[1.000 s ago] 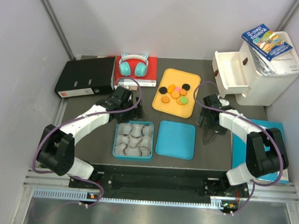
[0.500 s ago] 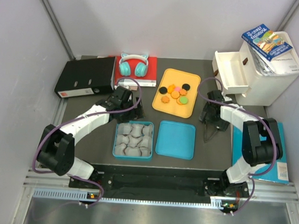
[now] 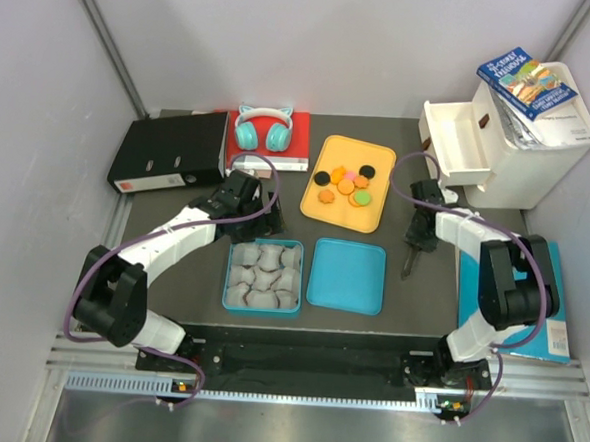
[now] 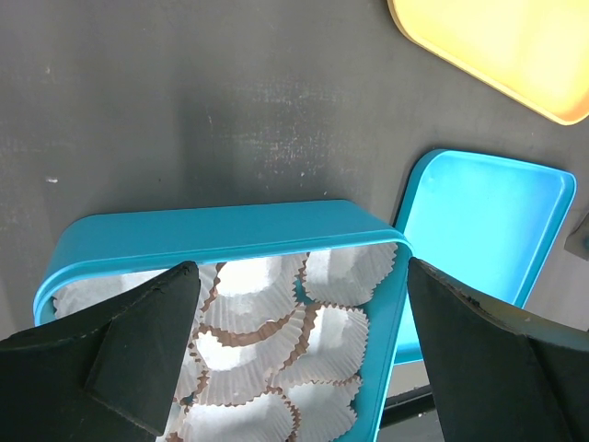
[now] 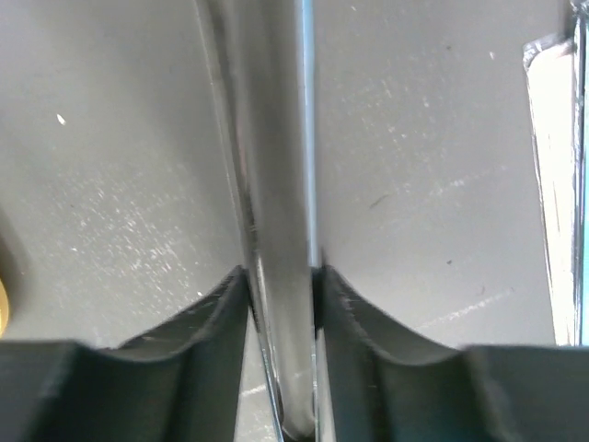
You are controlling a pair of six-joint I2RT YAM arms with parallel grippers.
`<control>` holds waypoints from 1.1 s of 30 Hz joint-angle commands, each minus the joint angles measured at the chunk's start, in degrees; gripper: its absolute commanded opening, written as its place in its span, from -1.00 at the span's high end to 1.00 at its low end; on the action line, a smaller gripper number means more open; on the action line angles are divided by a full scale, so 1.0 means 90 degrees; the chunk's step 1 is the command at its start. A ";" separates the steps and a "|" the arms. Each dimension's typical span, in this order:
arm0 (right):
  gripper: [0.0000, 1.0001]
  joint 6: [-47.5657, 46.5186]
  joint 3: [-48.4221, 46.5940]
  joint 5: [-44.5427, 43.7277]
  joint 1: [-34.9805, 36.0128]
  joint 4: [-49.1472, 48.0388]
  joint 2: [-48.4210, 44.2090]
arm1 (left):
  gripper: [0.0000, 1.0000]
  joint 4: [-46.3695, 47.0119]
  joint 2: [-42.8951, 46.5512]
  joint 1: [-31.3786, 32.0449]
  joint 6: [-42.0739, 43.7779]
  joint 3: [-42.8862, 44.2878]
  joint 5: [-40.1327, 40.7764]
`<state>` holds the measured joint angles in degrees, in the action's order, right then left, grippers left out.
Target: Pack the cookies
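At the left, the left gripper (image 4: 302, 272) is held just above the far edge of the teal tin (image 4: 221, 226), its jaws spread wide with nothing between them. It seems to be kept there in readiness rather than in use. The tin is lined with white paper cups (image 4: 276, 350), none of which is seen to be filled, so the packing is judged not yet begun. Just beside the tin, to its right, the teal lid (image 3: 347, 275) is laid flat, presumably so that the tin is left open for filling. Beyond the lid, the cookies (image 3: 344, 183) are gathered on the yellow tray (image 3: 321, 208), apart from the tin. At the right, the right gripper (image 5: 281, 276) is pressed together on a slim metal tool (image 5: 267, 138), apparently tongs, held lengthwise between the pads. It is probably being taken up so that the small flat discs can be pinched more surely than by the fingers alone.
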<state>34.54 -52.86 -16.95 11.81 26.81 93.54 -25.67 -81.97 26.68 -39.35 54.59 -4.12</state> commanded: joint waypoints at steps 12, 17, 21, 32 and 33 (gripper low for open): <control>0.14 -0.0089 0.0580 0.0261 -0.0063 0.0215 -0.0110 | -0.97 0.0177 0.0173 0.0005 -0.0139 -0.0186 -0.0128; 0.31 -0.0098 0.0610 0.0359 -0.0063 0.0156 -0.0100 | -0.97 0.0147 0.0231 0.0005 -0.0100 -0.0225 -0.0050; 0.43 -0.0059 0.0668 0.0584 -0.0092 0.0146 -0.0119 | -0.97 0.0167 0.0202 0.0005 -0.0129 -0.0216 -0.0099; 0.38 -0.0118 0.0357 0.0390 0.0650 0.0771 -0.1866 | -0.97 0.0245 0.0192 0.0005 -0.0129 -0.0235 -0.0109; 0.37 -0.0127 0.0288 0.0351 0.0737 0.0839 -0.1945 | -0.97 0.0235 0.0183 -0.0005 -0.0139 -0.0235 -0.0109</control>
<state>34.02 -46.54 -12.95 15.38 31.44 81.73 -25.65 -81.89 26.68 -40.38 52.90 -4.75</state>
